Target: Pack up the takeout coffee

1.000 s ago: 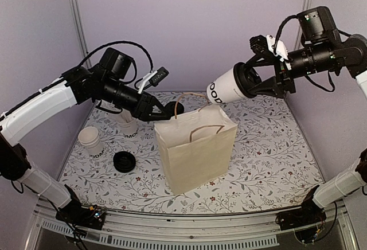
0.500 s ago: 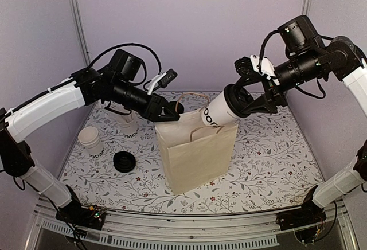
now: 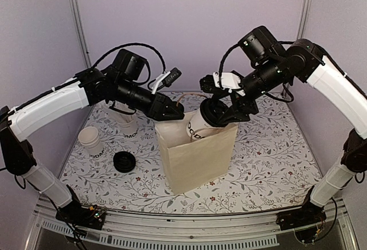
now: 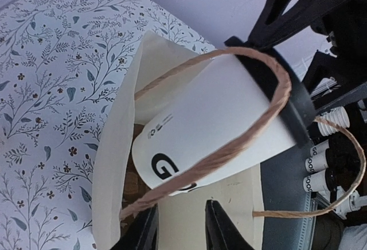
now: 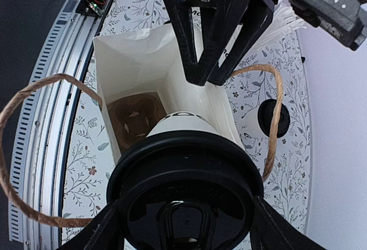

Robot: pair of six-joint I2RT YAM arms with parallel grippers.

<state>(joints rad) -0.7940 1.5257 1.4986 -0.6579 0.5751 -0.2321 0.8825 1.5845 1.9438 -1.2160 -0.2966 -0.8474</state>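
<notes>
The right pincer (image 3: 221, 111) is spread wide around the lidded end of the takeout coffee (image 3: 198, 128), a finger clamped on either side of the rim: a firm hold. The cup hangs tilted from it, base angled down and away into the mouth of the paper bag (image 3: 198, 161), with the lettering showing just above the bag's edge. One twine handle (image 4: 275, 89) arcs across the cup. Opposite, the left pincer (image 3: 172, 111) sits at the bag's rim, jaws a narrow gap apart; whether they pinch the paper, I can't tell. Beneath both, the bag stands upright on a floral-print worktop (image 3: 269, 141). Out beyond the left pincer are a cup of white sticks (image 3: 127, 125), stacked lidless cups (image 3: 92, 141) and a loose black lid (image 3: 124, 161). Plain lilac walls (image 3: 189, 26) close the space behind, and a metal rail (image 3: 189, 218) runs along the near edge.
</notes>
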